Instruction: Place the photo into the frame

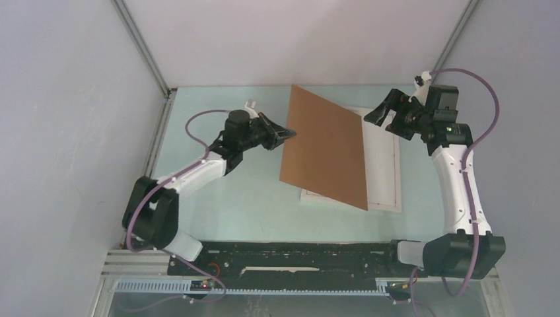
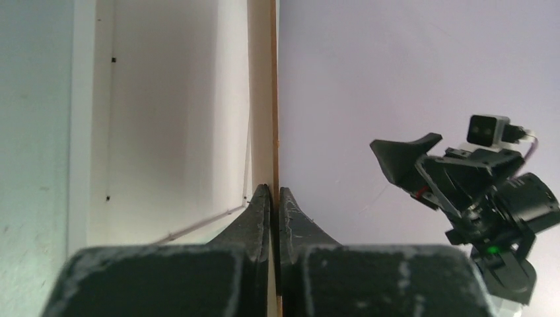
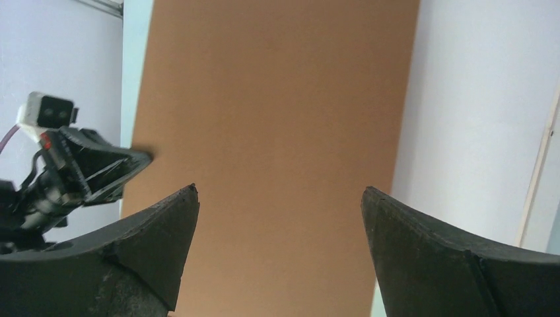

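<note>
A plain brown-backed board (image 1: 327, 148) hangs tilted above the table, and my left gripper (image 1: 290, 134) is shut on its left edge. In the left wrist view the fingertips (image 2: 264, 198) pinch the board's thin edge (image 2: 273, 99). The white frame (image 1: 383, 165) lies flat on the table, partly under the board. My right gripper (image 1: 383, 109) hovers open near the board's far right corner, touching nothing. From the right wrist the board (image 3: 277, 99) fills the middle, behind the wide gap of that gripper (image 3: 279, 198). The board is the photo.
Grey enclosure walls stand close on the left, back and right of the pale green table (image 1: 224, 198). The black rail (image 1: 290, 254) carrying the arm bases runs along the near edge. A strip of the frame's rim (image 3: 538, 172) shows at the right of the right wrist view.
</note>
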